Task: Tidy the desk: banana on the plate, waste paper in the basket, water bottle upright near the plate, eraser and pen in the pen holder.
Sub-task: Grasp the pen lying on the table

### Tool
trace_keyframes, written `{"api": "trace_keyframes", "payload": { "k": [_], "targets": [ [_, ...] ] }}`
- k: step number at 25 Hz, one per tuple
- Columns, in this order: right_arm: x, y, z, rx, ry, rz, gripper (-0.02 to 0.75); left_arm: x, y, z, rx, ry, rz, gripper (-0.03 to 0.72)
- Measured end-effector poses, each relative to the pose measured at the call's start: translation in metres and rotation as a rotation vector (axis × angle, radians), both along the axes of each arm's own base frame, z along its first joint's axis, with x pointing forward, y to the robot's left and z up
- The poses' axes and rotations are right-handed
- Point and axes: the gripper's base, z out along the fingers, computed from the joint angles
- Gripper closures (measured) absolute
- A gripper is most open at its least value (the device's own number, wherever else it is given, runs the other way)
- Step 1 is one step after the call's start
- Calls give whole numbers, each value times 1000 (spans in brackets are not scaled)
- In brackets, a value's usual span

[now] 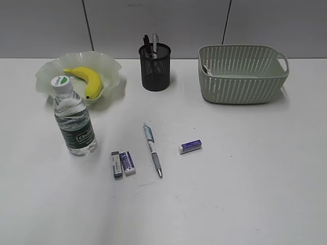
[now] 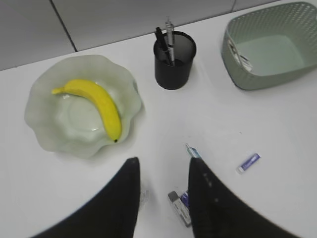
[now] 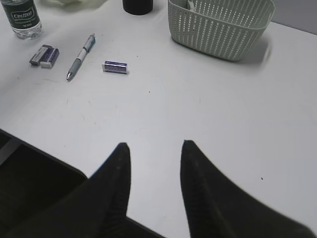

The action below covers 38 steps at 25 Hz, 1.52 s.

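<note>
- Banana [image 1: 88, 80] already on plate [image 1: 110, 66], water bottle [image 1: 74, 117] upright just in front of it; waste paper [image 2: 241, 56] seemingly in basket [image 1: 240, 76].
- Left end effector [image 2: 162, 171] empty, fingers partly spread, hanging above the bench [image 1: 245, 184].
- Two erasers [image 1: 121, 163] just below it, side by side; nearer this arm.
- Pen [image 1: 152, 149] next, long axis running front to back; pen holder [image 1: 155, 66] beyond.
- Third eraser [image 1: 190, 146] right of pen.
- Right end effector [image 3: 154, 151] partly spread, empty, well apart.

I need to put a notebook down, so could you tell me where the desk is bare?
Bare: the wide stretch right of the lone eraser and in front of the basket, and the near edge. Crowded: around the bottle, paired erasers and pen.
</note>
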Motion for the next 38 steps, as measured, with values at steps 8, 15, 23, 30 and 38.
{"api": "trace_keyframes", "payload": {
  "k": [8,15,23,30,38],
  "targets": [
    [0,0,0,0,0,0,451,-89,53,-18,-33,66,-89,440],
    [2,1,0,-8,13,0,451,-177,117,-88,-23,87,-93,440],
    [45,29,22,-104,48,52,451,-236,159,-146,-196,-192,-125,440],
    [118,78,41,-198,199,111,451,-260,179,-145,-286,-404,-126,440],
    [218,152,48,-160,420,158,451,-262,181,-152,-210,-374,-152,440]
  ]
}}
